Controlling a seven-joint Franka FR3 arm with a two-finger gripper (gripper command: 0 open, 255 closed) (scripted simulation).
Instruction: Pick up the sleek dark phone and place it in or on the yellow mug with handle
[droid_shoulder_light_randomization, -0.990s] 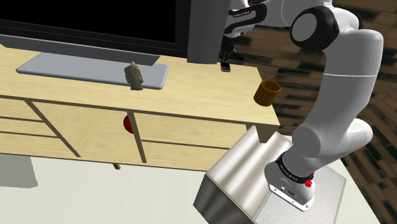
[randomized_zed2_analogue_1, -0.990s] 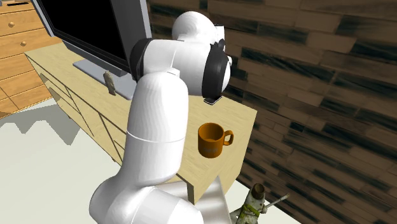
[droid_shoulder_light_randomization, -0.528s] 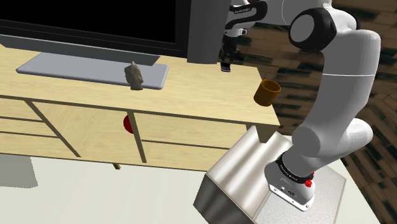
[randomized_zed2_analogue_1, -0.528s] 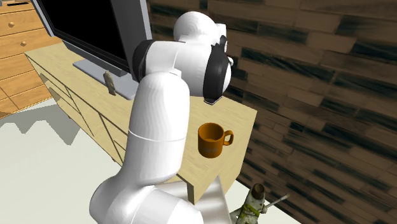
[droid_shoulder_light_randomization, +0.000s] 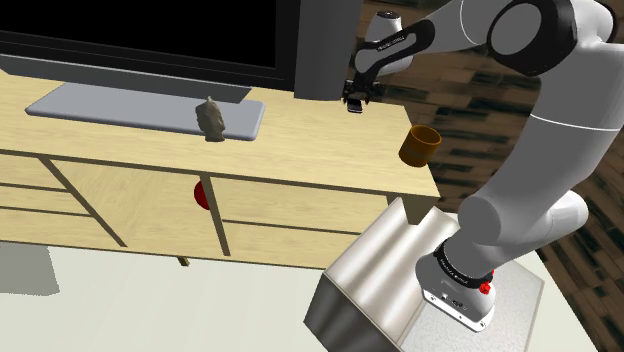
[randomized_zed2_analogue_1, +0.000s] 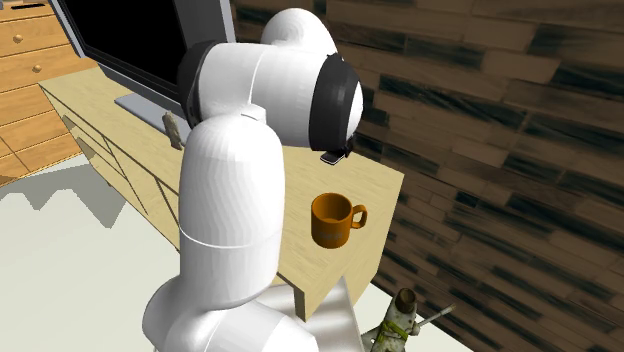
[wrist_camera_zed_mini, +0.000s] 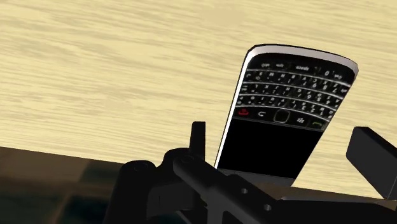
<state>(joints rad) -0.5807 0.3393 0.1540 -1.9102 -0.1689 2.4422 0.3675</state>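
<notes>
We see gripper (wrist_camera_zed_mini: 282, 132) just above dark phone (wrist_camera_zed_mini: 289, 83), fingers apart, one each side, not touching it. Phone lies flat on wooden tabletop (droid_shoulder_light_randomization: 300, 140), apart from orange-brown mug (droid_shoulder_light_randomization: 420, 145), toward shoulder view's left of mug.

Phone (wrist_camera_zed_mini: 286, 114): glossy black screen, shiny silver rim, smooth keys. Table top (droid_shoulder_light_randomization: 300, 135): light wood with fine grain, matt. Mug (randomized_zed2_analogue_1: 333, 220), at 4 o'clock from the phone in the shoulder view: orange-brown, smooth, slight sheen, material unclear. Gripper (droid_shoulder_light_randomization: 355, 96): matt black. Arm (randomized_zed2_analogue_1: 240, 200): smooth white, soft gloss. Stand (droid_shoulder_light_randomization: 370, 280): brushed metal, streaky shine. Wall (randomized_zed2_analogue_1: 500, 120), at 3 o'clock in the second exterior view: dark, rough-looking wood planks. Figurine (droid_shoulder_light_randomization: 210, 118): grey, rough, stone-like. TV base (droid_shoulder_light_randomization: 100, 105): flat matt grey.
</notes>
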